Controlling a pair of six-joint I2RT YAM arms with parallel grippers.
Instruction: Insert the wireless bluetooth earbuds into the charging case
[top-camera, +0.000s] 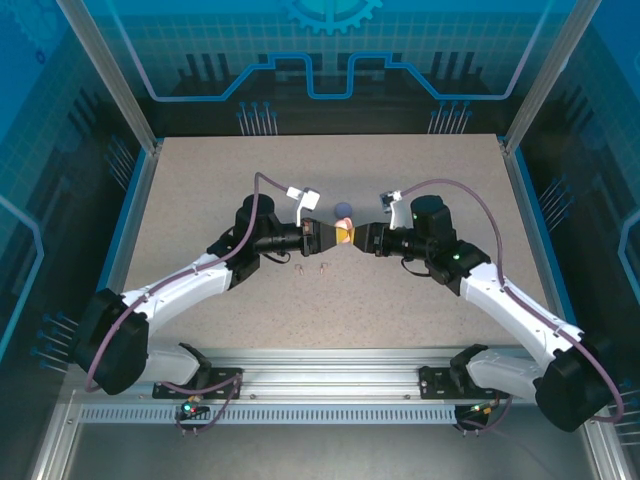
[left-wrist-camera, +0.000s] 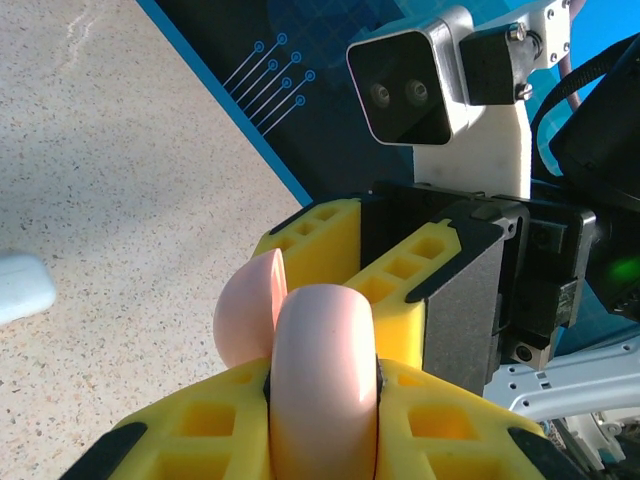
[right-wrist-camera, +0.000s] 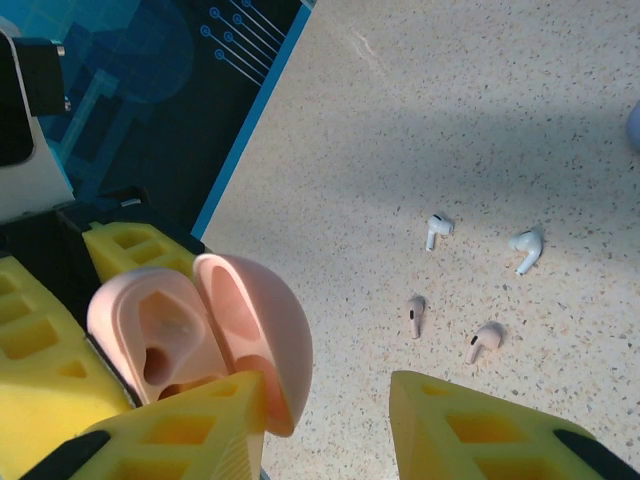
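Here, left end effector (left-wrist-camera: 322, 425) grips open pink case (right-wrist-camera: 200, 330) facing wide right end effector (right-wrist-camera: 325, 405).

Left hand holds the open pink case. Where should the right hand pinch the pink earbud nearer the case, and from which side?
Pinch the small pink stemmed earbud by its rounded head, coming straight down. It lies flat on the speckled table, apart from its twin, and a head grip likely leaves the stem free for the open pink clamshell charging case.
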